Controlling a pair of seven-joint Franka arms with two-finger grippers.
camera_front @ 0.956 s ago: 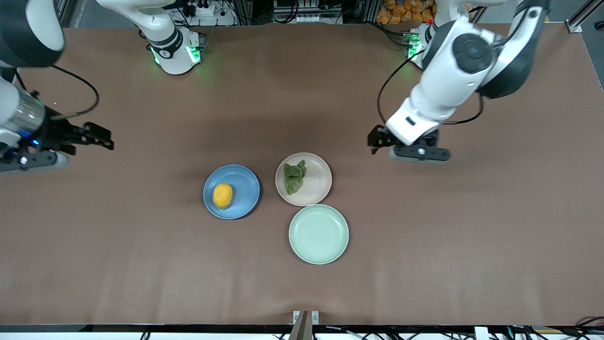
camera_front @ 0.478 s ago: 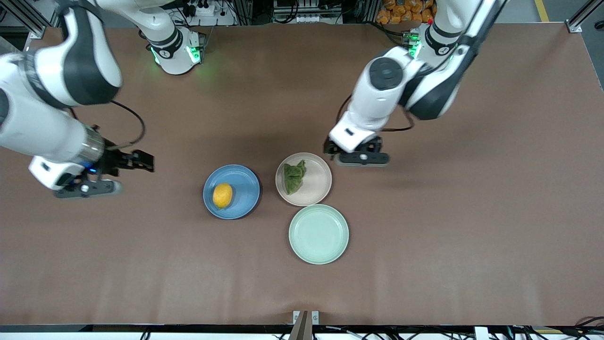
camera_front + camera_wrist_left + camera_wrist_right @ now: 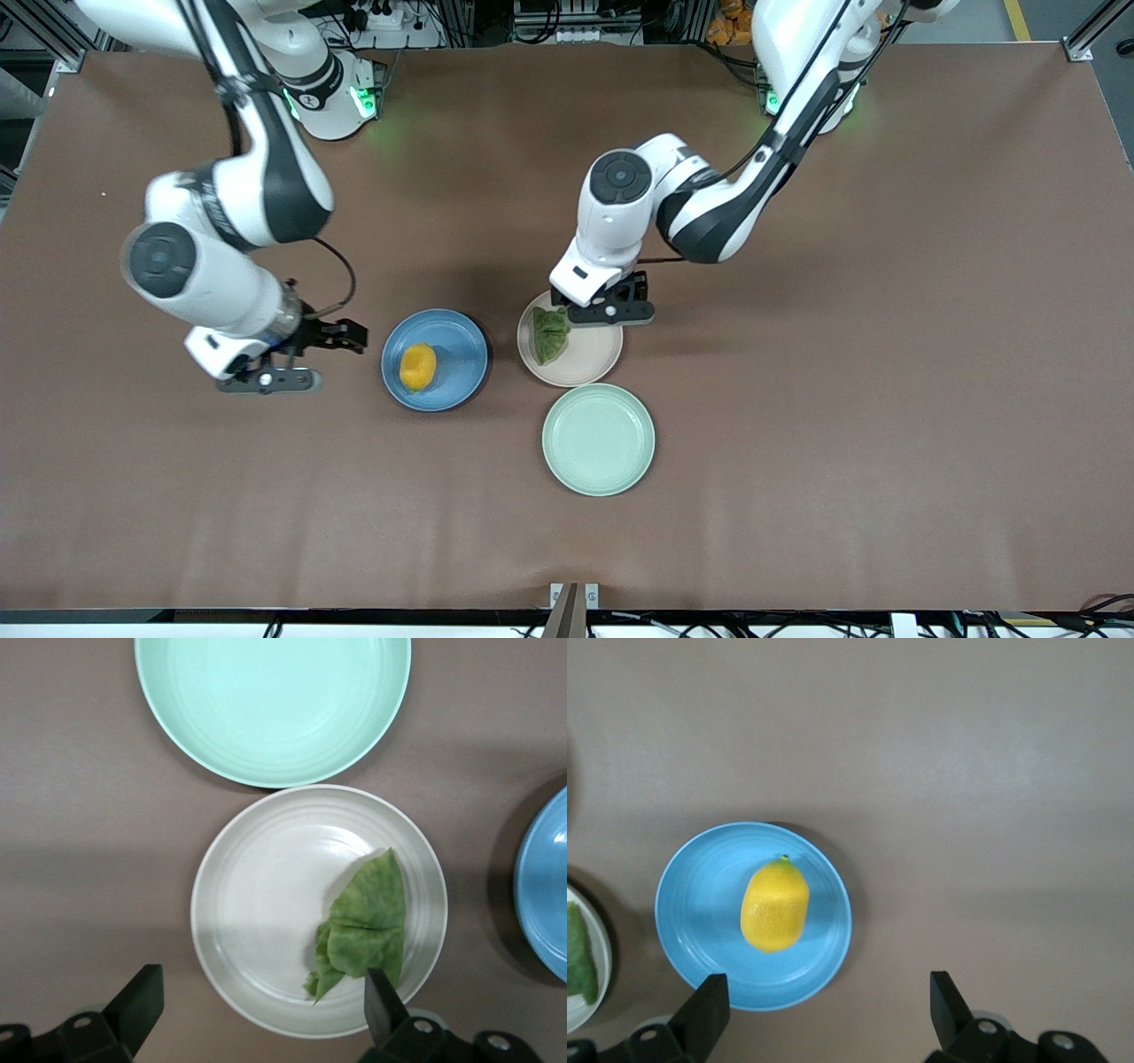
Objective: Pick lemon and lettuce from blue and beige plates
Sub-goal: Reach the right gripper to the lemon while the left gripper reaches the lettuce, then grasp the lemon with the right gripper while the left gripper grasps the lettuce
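Note:
The lemon (image 3: 418, 366) lies on the blue plate (image 3: 461, 346). The lettuce (image 3: 551, 335) lies on the beige plate (image 3: 595, 344). My left gripper (image 3: 609, 312) is open and empty over the beige plate's rim on the side toward the robots. In the left wrist view the left gripper (image 3: 263, 1001) spans that rim, one fingertip (image 3: 383, 994) over the lettuce (image 3: 363, 926) on the beige plate (image 3: 266, 877). My right gripper (image 3: 266, 379) is open and empty over bare table beside the blue plate, toward the right arm's end. In the right wrist view the right gripper (image 3: 828, 1001) is beside the lemon (image 3: 775, 905) and blue plate (image 3: 700, 930).
An empty mint-green plate (image 3: 598, 439) sits nearer the front camera, touching the beige plate; it also shows in the left wrist view (image 3: 270, 700). The three plates cluster mid-table on brown table surface.
Both arms have swung in toward the plates. The left gripper came over the beige plate's rim. The right gripper came close beside the blue plate. Lemon and lettuce have not moved.

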